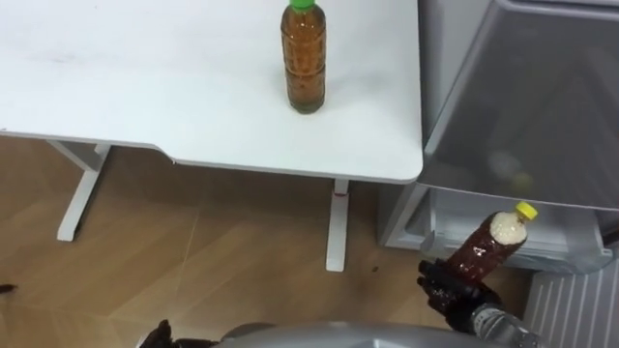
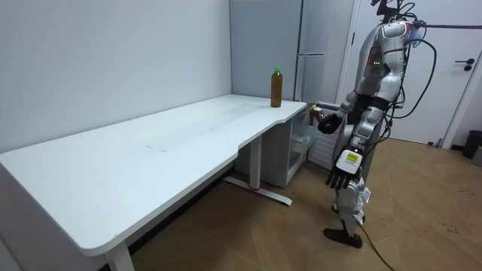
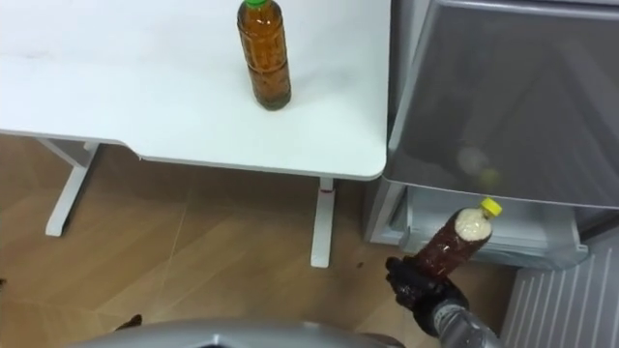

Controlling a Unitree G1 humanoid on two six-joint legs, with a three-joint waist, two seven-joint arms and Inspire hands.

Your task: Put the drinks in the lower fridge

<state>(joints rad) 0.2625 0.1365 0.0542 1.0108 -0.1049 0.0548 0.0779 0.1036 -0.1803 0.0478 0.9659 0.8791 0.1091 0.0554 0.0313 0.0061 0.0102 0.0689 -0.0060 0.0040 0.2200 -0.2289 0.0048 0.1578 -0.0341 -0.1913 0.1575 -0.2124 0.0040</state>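
The table corner sits tight beside the open lower fridge, bare floor below. The right hand grips the yellow-capped bottle just before it; the left hand hangs loose, fingers straight

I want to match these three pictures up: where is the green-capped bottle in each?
Left eye view: green-capped bottle top centre, standing on the table.
Right eye view: bottle top, left of centre, on the table.
Room view: bottle upper middle, at the table's far end.
Shared landmark: the grey fridge beside that table end.
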